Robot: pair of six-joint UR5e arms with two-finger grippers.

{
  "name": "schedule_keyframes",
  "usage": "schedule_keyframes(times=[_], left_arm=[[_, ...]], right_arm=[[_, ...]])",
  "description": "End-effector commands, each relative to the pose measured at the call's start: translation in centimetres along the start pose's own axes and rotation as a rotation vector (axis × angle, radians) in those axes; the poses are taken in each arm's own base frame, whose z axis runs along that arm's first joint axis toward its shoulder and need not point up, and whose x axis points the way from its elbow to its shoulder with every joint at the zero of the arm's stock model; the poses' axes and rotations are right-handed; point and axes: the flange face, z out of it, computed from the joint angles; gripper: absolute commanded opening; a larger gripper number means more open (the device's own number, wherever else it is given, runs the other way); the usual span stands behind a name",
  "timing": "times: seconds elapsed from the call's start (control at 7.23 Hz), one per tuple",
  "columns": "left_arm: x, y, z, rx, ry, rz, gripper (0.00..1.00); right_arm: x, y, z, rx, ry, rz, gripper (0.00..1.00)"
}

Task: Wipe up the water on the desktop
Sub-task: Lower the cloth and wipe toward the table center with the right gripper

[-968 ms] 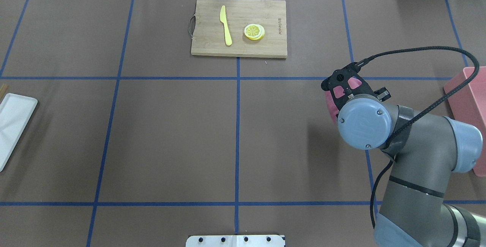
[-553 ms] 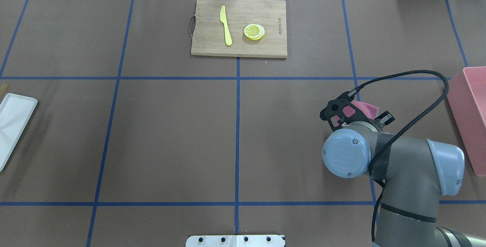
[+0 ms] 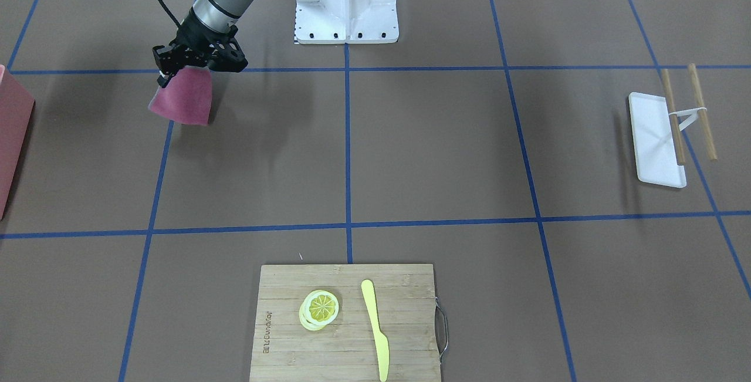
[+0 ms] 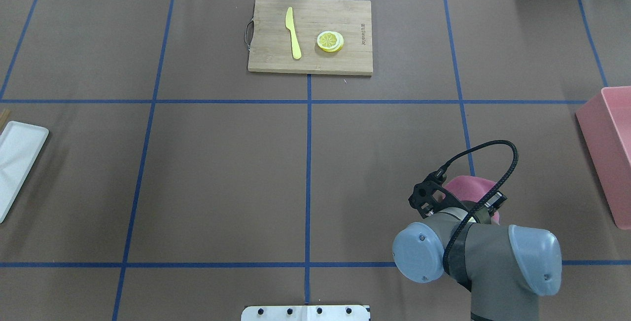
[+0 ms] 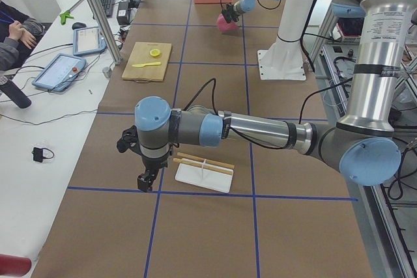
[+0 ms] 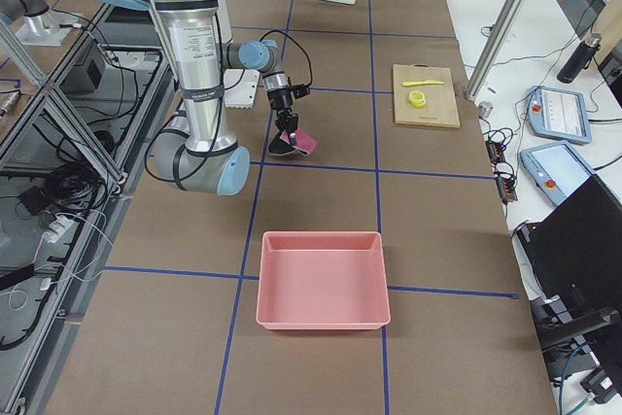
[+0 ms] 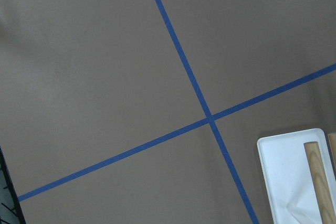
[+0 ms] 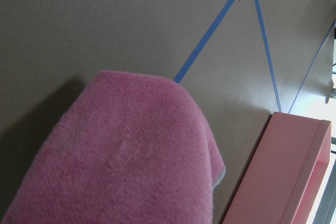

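The desktop [image 4: 222,173] is matte brown with a grid of blue tape lines; I see no water on it. My right gripper [image 3: 196,64] is shut on a pink cloth [image 3: 183,101], which hangs down with its lower edge at the desktop near a blue line. The cloth also shows in the overhead view [image 4: 468,185], the right side view [image 6: 299,142] and the right wrist view [image 8: 126,156]. My left gripper [image 5: 148,178] hovers low beside the white tray [image 5: 203,178]; it shows only in the left side view, and it is open.
A pink bin [image 4: 609,153] stands at the right edge. A bamboo cutting board [image 4: 310,35] with a yellow knife [image 4: 294,32] and lemon slices [image 4: 330,41] lies at the far middle. Wooden sticks [image 3: 675,118] rest across the white tray. The robot base [image 3: 346,0] stands at the near edge.
My right arm has pulled back toward the robot's base, dragging the pink cloth along the desktop toward the front cross line.
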Motion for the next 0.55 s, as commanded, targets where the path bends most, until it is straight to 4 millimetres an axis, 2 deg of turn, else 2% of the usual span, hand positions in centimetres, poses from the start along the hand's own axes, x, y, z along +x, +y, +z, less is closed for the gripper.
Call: schedule_keyframes(times=[0.0,0.14,0.28,0.41], left_arm=[[-0.1,0.1,0.1,-0.002,0.002,-0.002,0.98],[-0.1,0.2,0.2,-0.003,0.002,-0.003,0.98],[-0.1,0.2,0.2,-0.003,0.002,-0.002,0.98],[-0.1,0.2,0.2,-0.003,0.002,-0.003,0.98]], right_arm=[[0.2,-1.4,2.8,-0.058,0.053,-0.033,0.0],[2.1,-2.8,3.0,-0.046,0.034,-0.065,0.0],[2.7,-3.6,3.7,-0.039,0.029,-0.093,0.0],[2.5,-4.5,5.2,-0.048,0.036,-0.108,0.0]])
